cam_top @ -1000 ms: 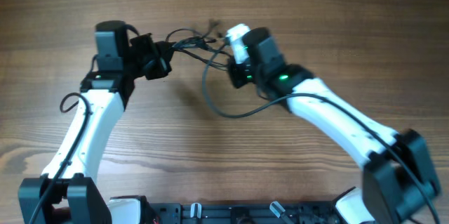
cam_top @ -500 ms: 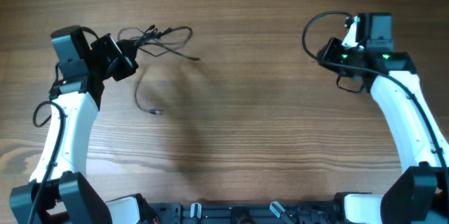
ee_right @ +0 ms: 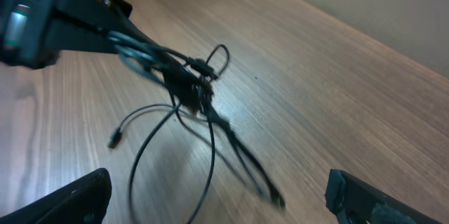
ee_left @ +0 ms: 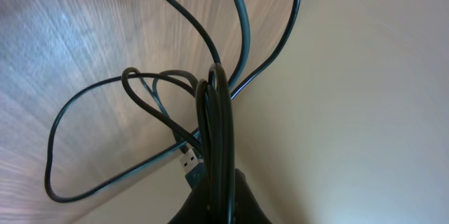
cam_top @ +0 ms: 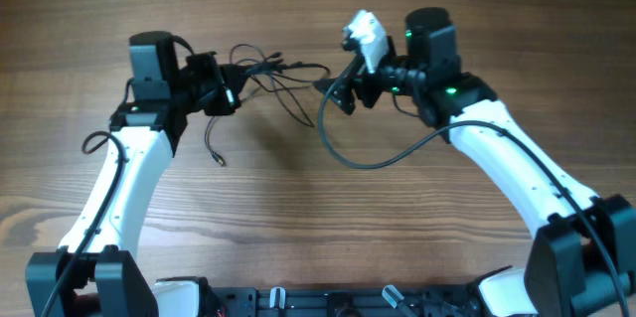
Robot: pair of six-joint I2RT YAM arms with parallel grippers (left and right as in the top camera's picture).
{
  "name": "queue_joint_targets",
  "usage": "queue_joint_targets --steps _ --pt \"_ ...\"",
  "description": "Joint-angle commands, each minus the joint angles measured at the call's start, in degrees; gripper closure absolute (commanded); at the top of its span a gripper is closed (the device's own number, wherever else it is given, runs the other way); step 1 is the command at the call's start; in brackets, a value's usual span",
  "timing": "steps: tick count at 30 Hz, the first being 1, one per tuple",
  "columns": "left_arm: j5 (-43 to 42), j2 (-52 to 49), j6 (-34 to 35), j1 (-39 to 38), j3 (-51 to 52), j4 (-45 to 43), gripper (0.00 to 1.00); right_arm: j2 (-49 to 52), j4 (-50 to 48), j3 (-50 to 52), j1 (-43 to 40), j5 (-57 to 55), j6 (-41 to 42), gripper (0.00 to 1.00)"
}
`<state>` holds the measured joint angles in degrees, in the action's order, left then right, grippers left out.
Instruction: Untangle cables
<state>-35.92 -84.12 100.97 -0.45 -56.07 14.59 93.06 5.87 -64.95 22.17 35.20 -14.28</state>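
Black cables (cam_top: pixel 266 67) in left tool (cam_top: pixel 229 94), seemingly short of right tool (cam_top: pixel 339 89)

Reads as a robotics lab bench. Left arm (cam_top: pixel 119 188) and right arm (cam_top: pixel 517 165), white shells with black joints, sit at a black base rail (cam_top: pixel 338 302) along one edge of a wood-grain table (cam_top: pixel 298 233). Plain beige wall (ee_left: pixel 365 97) beside it.

a wooden table (cam_top: pixel 298 237) fills the overhead view, its warm brown grain running left to right, with darker swirls toward the near left corner. beyond the table's far edge stands a plain, pale cream wall (ee_right: pixel 379 6), evenly lit. the light is soft, leaving faint blurred shadows and a dull sheen on the wood
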Motion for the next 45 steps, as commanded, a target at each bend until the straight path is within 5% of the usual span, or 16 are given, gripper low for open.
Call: queue_joint_targets --steps 1,7,12,14,15,16,19,28,37,40,43,45 --pt "-1.16 0.33 -1.25 -2.71 -0.39 -0.17 0.96 4.0 -0.68 -0.17 2.29 -3.3 -2.16 0.0" --pt "-1.11 0.33 1.73 -5.38 -0.39 -0.2 0.96 8.33 -0.94 -0.17 5.27 3.48 0.66 0.0" --pt "-1.14 0.33 4.57 -7.13 -0.39 -0.72 0.96 10.03 -1.14 -0.17 7.96 -3.98 1.49 0.03" --pt "-1.16 0.33 4.55 -7.21 -0.39 -1.18 0.96 10.05 -1.25 -0.17 8.41 -6.1 2.71 0.32" --pt "-1.18 0.33 4.55 -7.04 -0.39 -1.27 0.96 10.03 -1.2 -0.17 8.35 -11.32 5.68 0.8" --pt "-1.36 0.33 4.55 -6.75 -0.39 -1.29 0.96 10.05 -1.01 -0.17 7.91 -16.26 10.1 0.96" --pt "-4.35 0.33 4.5 -5.27 -0.39 -2.4 0.96 10.03 1.42 -0.17 5.86 -26.86 21.22 0.96" --pt "-8.63 0.44 2.75 4.57 -0.39 -2.36 0.96 10.03 13.94 -0.17 -9.81 -26.95 33.99 0.96" --pt "-7.32 0.44 -0.17 8.92 -0.39 -2.36 0.96 10.03 17.99 -0.17 -19.02 -12.66 32.41 0.96" --pt "-4.94 0.42 -6.71 8.81 -0.39 -2.38 0.96 10.03 17.79 -0.17 -18.08 4.5 19.12 0.96" --pt "-3.45 0.42 -25.68 8.81 -0.39 -3.82 0.87 10.01 17.68 -0.2 -16.57 11.93 15.04 0.96" --pt "-3.26 0.42 -40.61 8.81 -0.39 -3.89 0.59 9.9 17.05 -0.26 -15.5 18.95 12.2 0.96"
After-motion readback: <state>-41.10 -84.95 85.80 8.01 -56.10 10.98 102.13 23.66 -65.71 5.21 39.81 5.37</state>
